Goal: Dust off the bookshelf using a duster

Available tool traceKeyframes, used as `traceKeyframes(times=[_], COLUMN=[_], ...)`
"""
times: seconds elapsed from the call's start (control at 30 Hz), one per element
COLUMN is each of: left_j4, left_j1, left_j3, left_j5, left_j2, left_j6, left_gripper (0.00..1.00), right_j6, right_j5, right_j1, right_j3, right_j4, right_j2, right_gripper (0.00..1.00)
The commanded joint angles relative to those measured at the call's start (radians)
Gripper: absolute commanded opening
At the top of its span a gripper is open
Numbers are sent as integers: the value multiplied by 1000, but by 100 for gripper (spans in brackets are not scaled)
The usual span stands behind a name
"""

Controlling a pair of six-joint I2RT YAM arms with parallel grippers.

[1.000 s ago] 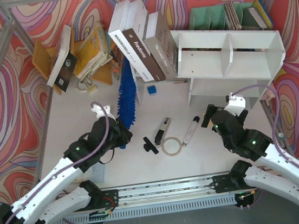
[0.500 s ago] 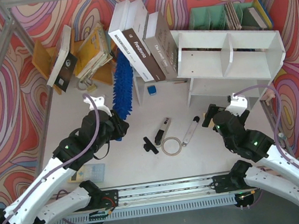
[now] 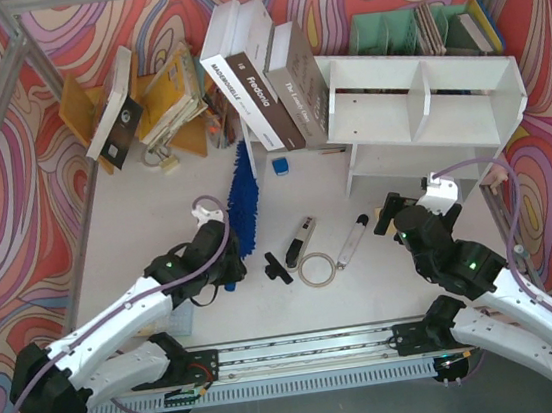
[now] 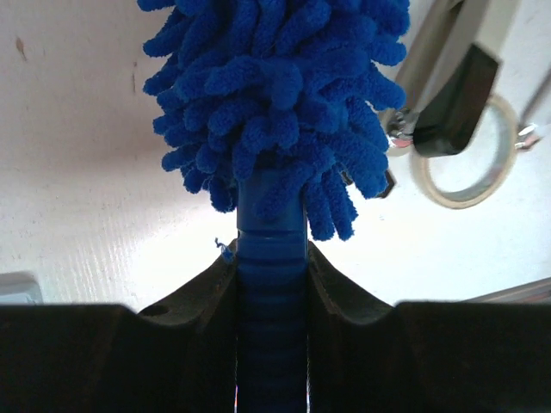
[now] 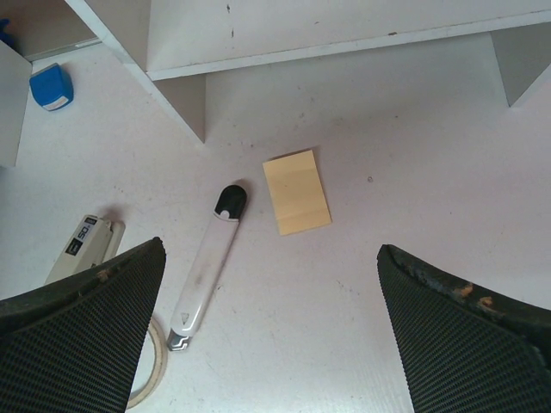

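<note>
Carrying the duster (image 3: pixel 242 201), handle pinched in left gripper (image 4: pixel 271 284); right gripper (image 5: pixel 269 251) spread, empty. Next: stroke back up bookshelf's left side, by the big books.

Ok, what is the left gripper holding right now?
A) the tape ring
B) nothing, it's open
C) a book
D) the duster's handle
D: the left gripper is shut around the ribbed blue handle of the duster, whose fluffy head sticks out ahead.

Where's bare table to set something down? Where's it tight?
Bare table left of the duster, below the leaning books. Both bookshelf compartments look empty. Crowded: stapler, tape ring, cutter at centre.
</note>
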Motion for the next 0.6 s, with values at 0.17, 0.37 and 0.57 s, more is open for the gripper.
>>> traceKeyframes(times=[0.17,0.37,0.57], left_j4=[113,31,-2], left_j1=[-3,-3,-3], left_j3=[-33,57,136], left_j5=[-10,-107,-183], left_j2=[48,-76,-219], left_j6=[15,43,91], left_gripper=[0,0,0], right_j6=[-1,9,10], right_j5=[51,50,49], right_j1=[-1,-1,-1], right_j3=[-4,-10,-11], right_j4=[3,-7,-4], right_j2=[-9,-20,-21], right_gripper=[99,99,99])
